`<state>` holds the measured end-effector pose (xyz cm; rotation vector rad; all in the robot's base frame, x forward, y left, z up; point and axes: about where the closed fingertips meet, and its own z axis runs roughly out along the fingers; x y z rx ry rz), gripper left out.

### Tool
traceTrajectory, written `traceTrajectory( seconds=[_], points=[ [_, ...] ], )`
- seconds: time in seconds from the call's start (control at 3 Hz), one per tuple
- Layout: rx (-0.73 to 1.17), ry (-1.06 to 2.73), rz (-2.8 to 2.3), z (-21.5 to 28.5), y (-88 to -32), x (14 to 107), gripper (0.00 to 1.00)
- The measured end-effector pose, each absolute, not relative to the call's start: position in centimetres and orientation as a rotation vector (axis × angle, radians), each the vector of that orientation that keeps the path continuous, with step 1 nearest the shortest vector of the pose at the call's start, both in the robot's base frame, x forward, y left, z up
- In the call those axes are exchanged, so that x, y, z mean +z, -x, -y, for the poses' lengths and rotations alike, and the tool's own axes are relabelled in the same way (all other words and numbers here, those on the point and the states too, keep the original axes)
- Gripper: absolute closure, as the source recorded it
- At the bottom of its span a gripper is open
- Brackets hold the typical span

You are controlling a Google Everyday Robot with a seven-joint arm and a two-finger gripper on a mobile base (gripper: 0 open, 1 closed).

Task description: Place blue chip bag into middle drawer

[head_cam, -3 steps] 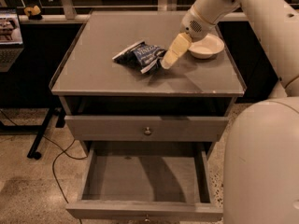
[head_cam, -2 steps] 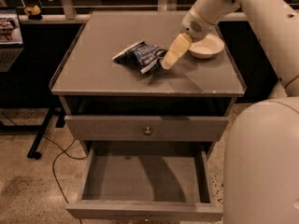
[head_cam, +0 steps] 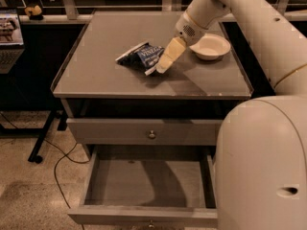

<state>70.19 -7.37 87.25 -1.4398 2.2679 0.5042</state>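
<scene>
Blue chip bag (head_cam: 139, 56) lies on the grey cabinet top (head_cam: 100, 75), mid-surface. Gripper (head_cam: 163, 65) angled down, touching the bag's right edge; can't tell its grip state. White bowl (head_cam: 210, 46) just right of it. Middle drawer (head_cam: 144, 182) pulled open below the shut top drawer (head_cam: 115, 130).

The gripper (head_cam: 165, 63) rests against the near right edge of the blue chip bag (head_cam: 140, 56) and covers that corner; whether it grips the foil cannot be told. The bag's white lettering, just left of the gripper, is too small to read. Well below the gripper, the middle drawer (head_cam: 144, 188) has its front and knob cut by the bottom edge, and its right side is hidden behind the robot's body (head_cam: 261, 166). The arm (head_cam: 249, 13) runs out of the top and right edges. Far left, a screen (head_cam: 9, 30) is cut off.
</scene>
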Motion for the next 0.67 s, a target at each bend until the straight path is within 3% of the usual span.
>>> traceTrajectory(
  seconds=[0.67],
  points=[
    [0.544, 1.523, -2.248, 4.56, -71.32, 85.84, 0.0]
  ],
)
